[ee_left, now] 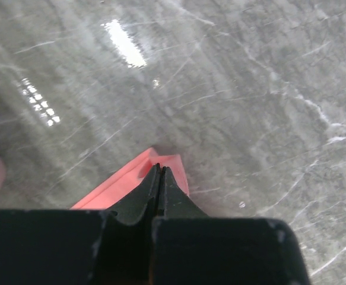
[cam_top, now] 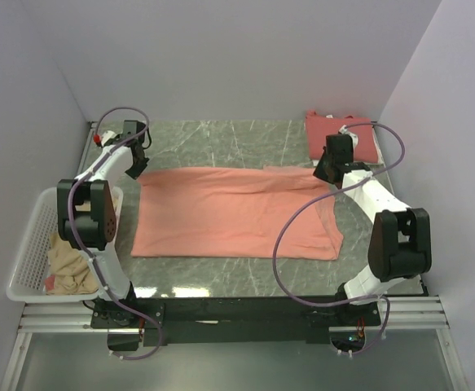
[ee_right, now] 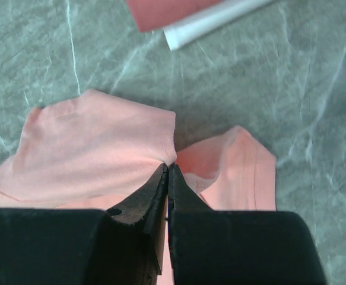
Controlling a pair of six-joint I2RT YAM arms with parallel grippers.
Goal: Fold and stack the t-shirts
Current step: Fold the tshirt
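Note:
A salmon-orange t-shirt point(cam_top: 237, 213) lies spread flat across the middle of the table. My left gripper point(cam_top: 137, 163) sits at its far left corner. In the left wrist view the left gripper point(ee_left: 159, 168) is shut, with that corner of the cloth point(ee_left: 122, 185) pinched at its tips. My right gripper point(cam_top: 329, 171) is at the far right corner. The right wrist view shows the right gripper point(ee_right: 168, 167) shut on a bunched fold of the shirt point(ee_right: 95, 142). A coral-red t-shirt point(cam_top: 339, 134) lies folded at the back right. A pale tan t-shirt point(cam_top: 70, 265) is crumpled in the basket.
The white lattice basket point(cam_top: 27, 257) hangs at the table's left edge. Grey walls close in the left, back and right sides. The folded coral-red shirt point(ee_right: 167, 10) with a white strip point(ee_right: 214, 24) beside it lies just beyond the right gripper.

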